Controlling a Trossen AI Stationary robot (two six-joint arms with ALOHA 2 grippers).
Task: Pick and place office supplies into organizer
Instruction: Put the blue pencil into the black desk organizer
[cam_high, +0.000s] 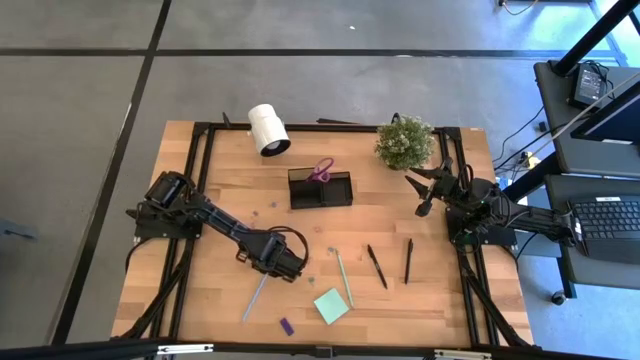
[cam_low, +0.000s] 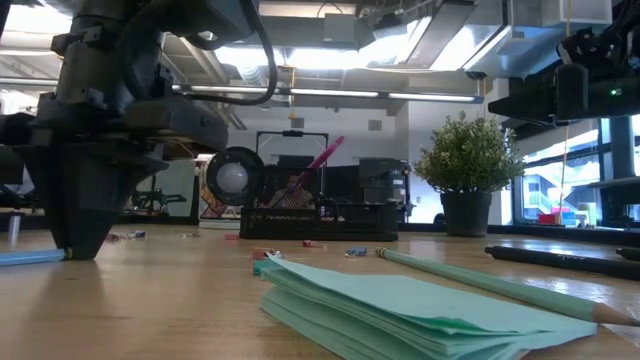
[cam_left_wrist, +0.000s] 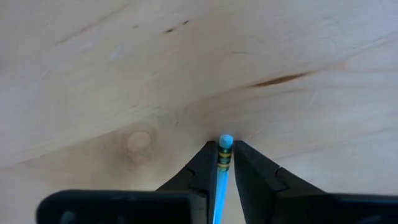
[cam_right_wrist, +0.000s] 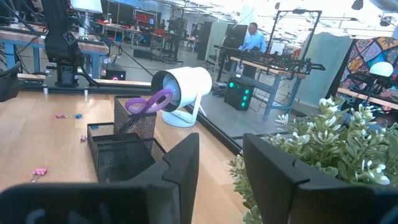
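A grey-blue pencil (cam_high: 255, 299) lies on the wooden table near its front left. My left gripper (cam_high: 273, 270) stands over the pencil's far end, pointing down and shut on it. In the low view the gripper (cam_low: 70, 250) reaches the tabletop. The black organizer (cam_high: 320, 189) stands mid-table with purple-handled scissors (cam_high: 320, 170) upright in it. A pale green pencil (cam_high: 343, 277), two black pens (cam_high: 376, 266) (cam_high: 408, 260), a mint-green sticky pad (cam_high: 331, 306) and a small purple piece (cam_high: 286, 326) lie flat on the table. My right gripper (cam_high: 424, 196) waits open at the right, beside the plant. My left gripper pinches the pencil's eraser end (cam_left_wrist: 224, 155) between its two fingers, just behind the blue eraser. The fingers come from above, pointing down, one on each side of the shaft. The pencil lies flat, its other end (cam_low: 22, 257) on the table.
A white cylinder on a stand (cam_high: 268, 130) lies at the far edge and a potted plant (cam_high: 404, 142) stands at the far right. Small coloured bits dot the wood around the organizer. A black frame borders the table.
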